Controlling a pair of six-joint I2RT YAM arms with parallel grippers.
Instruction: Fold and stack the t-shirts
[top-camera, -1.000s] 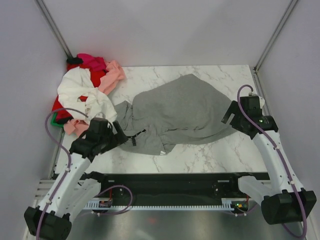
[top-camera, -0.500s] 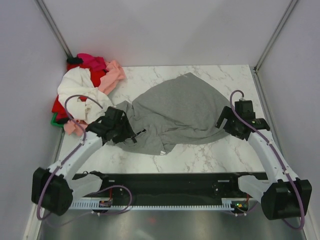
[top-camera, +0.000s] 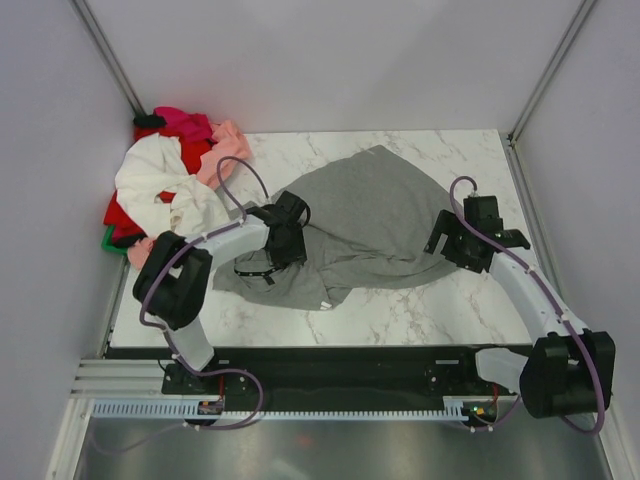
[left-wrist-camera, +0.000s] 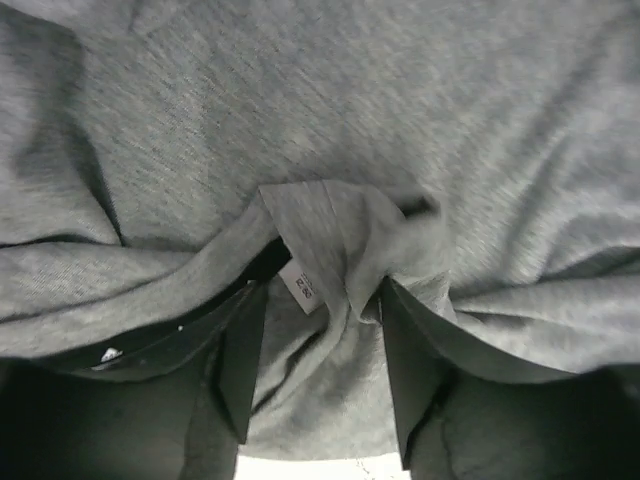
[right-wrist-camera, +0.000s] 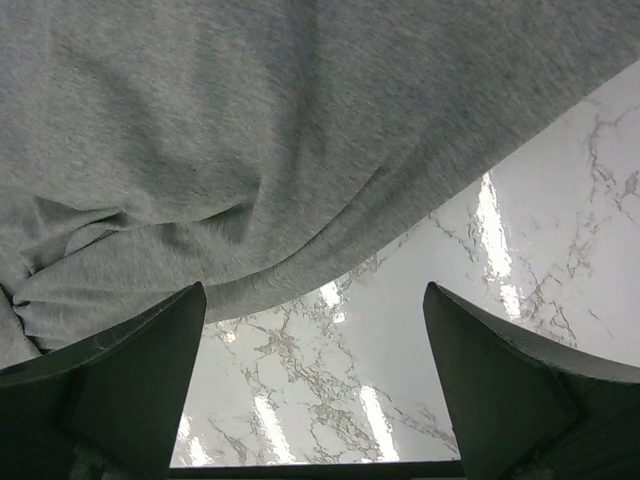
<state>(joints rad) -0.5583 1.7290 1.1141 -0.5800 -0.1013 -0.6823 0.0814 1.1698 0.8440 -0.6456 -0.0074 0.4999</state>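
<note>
1. The grey t-shirt (top-camera: 375, 210) lies spread but rumpled on the marble table (top-camera: 440, 300). I see no fold made in it and no stack anywhere.
2. My left gripper (left-wrist-camera: 320, 375) sits on the grey t-shirt's left part, jaws narrow, closing around a bunched fold beside its neck label (left-wrist-camera: 300, 287).
3. My right gripper (right-wrist-camera: 315, 400) hangs over the grey t-shirt's right edge, jaws wide, holding nothing.
4. The other t-shirts (top-camera: 175, 185), white, red, pink and magenta, sit heaped just left of the grey t-shirt, all unfolded. I judge nearly the whole job is left.
</note>
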